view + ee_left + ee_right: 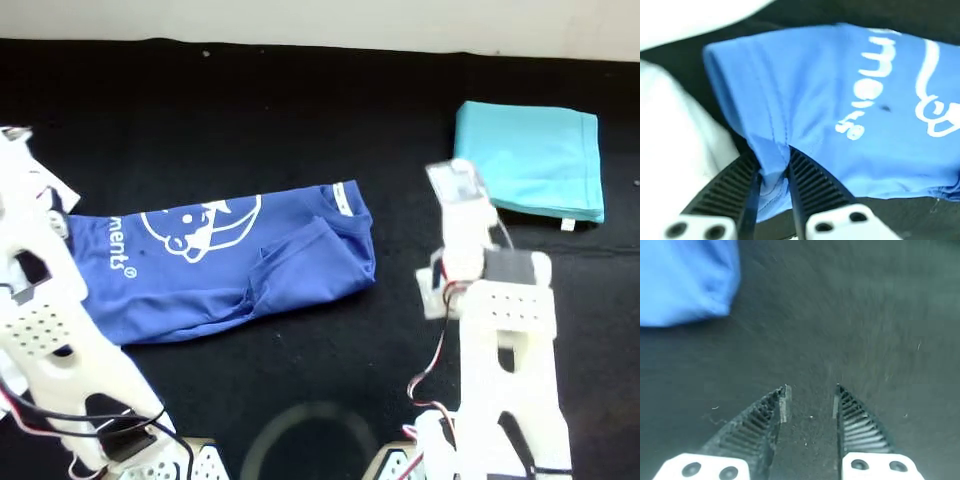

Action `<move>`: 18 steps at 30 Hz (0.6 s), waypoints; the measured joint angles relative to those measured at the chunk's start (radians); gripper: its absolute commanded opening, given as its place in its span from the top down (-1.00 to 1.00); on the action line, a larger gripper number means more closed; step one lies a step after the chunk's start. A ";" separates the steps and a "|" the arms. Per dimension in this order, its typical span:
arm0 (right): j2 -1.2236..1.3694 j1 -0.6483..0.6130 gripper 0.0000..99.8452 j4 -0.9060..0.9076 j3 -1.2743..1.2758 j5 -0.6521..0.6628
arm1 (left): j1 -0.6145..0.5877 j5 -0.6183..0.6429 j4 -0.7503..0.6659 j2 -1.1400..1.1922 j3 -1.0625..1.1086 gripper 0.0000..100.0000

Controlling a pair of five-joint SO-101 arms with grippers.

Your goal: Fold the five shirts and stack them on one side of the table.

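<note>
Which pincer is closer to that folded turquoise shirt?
Right. The right pincer hangs open over bare table near the turquoise shirt; the left pincer is far across the table, shut on the blue shirt.

High view looks down, wrist views close, sharing blue shirt (200, 280)

The blue shirt (220, 262) and turquoise shirt (530, 160) are soft matt cloth; the table cover (250, 100) is matt black, the arm (510, 340) smooth white plastic.
</note>
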 measured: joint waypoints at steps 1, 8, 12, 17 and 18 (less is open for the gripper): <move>-0.008 0.035 0.71 -0.054 0.071 0.000 | 0.021 0.000 0.002 0.000 0.000 0.98; -0.078 0.218 0.71 -0.407 0.433 0.000 | 0.213 0.000 0.005 -0.146 0.201 0.98; -0.109 0.236 0.71 -0.555 0.557 0.000 | 0.370 -0.002 0.005 -0.305 0.318 0.98; -0.115 0.242 0.71 -0.644 0.624 0.000 | 0.575 0.000 0.005 -0.382 0.328 0.98; -0.115 0.242 0.71 -0.647 0.628 0.000 | 0.620 0.000 0.005 -0.382 0.328 0.98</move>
